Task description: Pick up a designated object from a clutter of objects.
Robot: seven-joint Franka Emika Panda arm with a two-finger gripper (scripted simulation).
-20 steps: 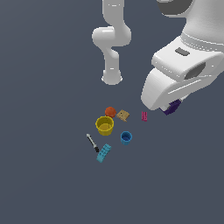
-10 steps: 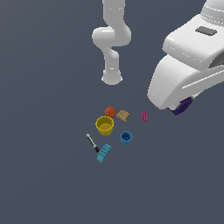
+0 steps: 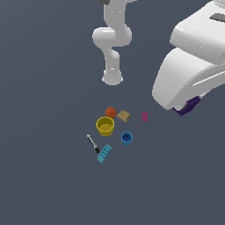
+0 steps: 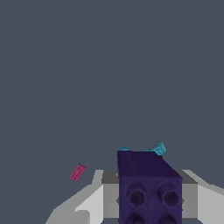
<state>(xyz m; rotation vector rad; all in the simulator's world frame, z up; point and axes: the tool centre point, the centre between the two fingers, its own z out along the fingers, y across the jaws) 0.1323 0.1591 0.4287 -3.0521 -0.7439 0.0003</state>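
The designated object, a dark purple studded brick [image 4: 148, 186], fills the near part of the wrist view, held between the pale fingers [image 4: 98, 199] of my gripper [image 4: 151, 205]. In the exterior view the purple brick [image 3: 189, 105] peeks out under the big white hand at the exterior view's right, high above the floor. The clutter lies below: yellow cup [image 3: 105, 126], blue cup [image 3: 126, 138], orange ball [image 3: 110, 112], tan block [image 3: 123, 116], cyan brick [image 3: 104, 154], pink block [image 3: 144, 116] and black-and-white pen [image 3: 92, 143].
The arm's white base [image 3: 112, 79] stands behind the clutter. The wrist view also shows the pink block [image 4: 78, 171] and cyan brick [image 4: 159, 148] far below on the grey floor.
The hand has risen and moved toward the exterior view's right with the purple brick in it. The clutter has not moved.
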